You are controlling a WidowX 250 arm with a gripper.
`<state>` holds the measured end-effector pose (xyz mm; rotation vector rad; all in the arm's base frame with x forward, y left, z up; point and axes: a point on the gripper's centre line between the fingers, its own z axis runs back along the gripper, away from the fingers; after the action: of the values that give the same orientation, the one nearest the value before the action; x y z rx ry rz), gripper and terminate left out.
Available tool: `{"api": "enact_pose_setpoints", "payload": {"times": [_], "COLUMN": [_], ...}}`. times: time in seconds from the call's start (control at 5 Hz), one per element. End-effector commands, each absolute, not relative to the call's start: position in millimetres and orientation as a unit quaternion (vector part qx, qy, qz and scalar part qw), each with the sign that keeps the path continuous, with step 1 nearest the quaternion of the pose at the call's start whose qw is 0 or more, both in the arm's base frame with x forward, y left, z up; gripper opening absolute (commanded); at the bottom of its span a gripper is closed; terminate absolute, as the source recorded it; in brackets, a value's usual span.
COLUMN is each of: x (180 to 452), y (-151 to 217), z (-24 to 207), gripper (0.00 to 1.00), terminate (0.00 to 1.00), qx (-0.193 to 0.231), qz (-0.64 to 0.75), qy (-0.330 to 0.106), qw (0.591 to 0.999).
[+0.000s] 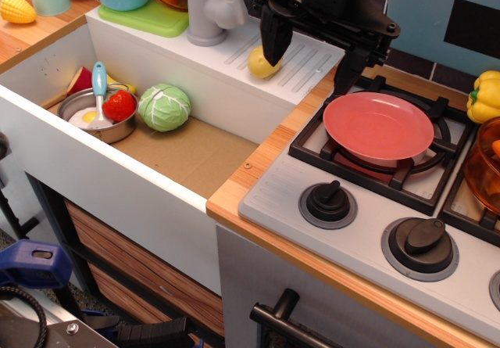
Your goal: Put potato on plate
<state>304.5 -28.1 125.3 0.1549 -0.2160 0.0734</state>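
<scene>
The stove carried the plate on its near-left burner, flat and bare, ready to take a load. Left of it, the sink's ribbed drainboard held the potato, lying near the faucet. The gripper hung over that spot with its fingers spread wide (one dark finger just touching or in front of the potato, the other off toward the plate), holding nothing, seemingly lined up for the pick.
</scene>
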Motion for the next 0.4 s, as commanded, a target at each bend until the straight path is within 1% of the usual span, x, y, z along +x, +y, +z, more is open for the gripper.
{"api": "enact_pose_setpoints", "payload": {"times": [0.0,0.2], "x": [304,331], "y": [-28,-5], "z": [125,128], "gripper": [1.00,1.00], "terminate": [0.00,0.00], "qx": [0.077,0.066], "qz": [0.037,0.020], "qy": [-0.108,-0.108], "qw": [0.991,0.992]}}
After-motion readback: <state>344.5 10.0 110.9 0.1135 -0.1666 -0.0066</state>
